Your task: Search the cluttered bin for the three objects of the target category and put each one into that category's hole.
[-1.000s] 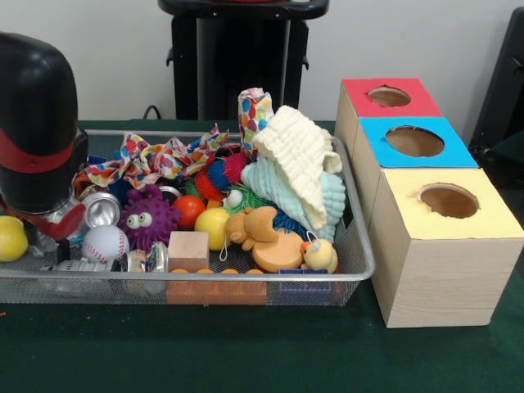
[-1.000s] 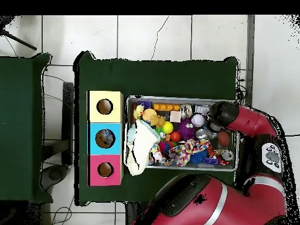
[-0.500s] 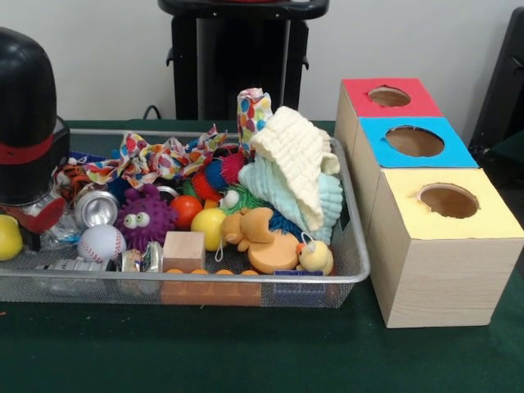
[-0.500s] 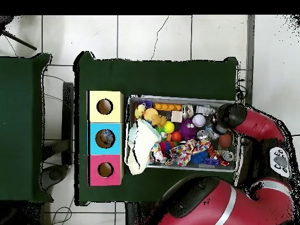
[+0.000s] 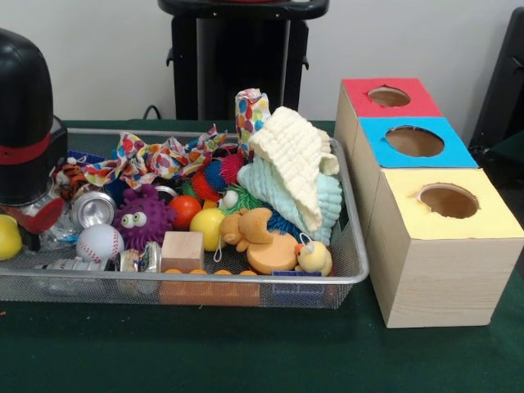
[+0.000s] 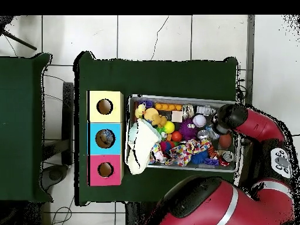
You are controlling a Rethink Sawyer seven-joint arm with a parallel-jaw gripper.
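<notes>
While arm's end effector (image 5: 33,225) sits low at bin (image 5: 246,282) end, closure indeterminate: baseball (image 5: 100,243) likely light, rigid, smooth; grasp across widest middle.

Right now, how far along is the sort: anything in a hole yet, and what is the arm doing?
Possibly one done: the overhead view shows something inside the blue box hole, while the yellow box and red box holes look empty. Nothing visibly in hand: the arm sits over the bin end by the cans, its gripper hidden. Most searching remains.
</notes>
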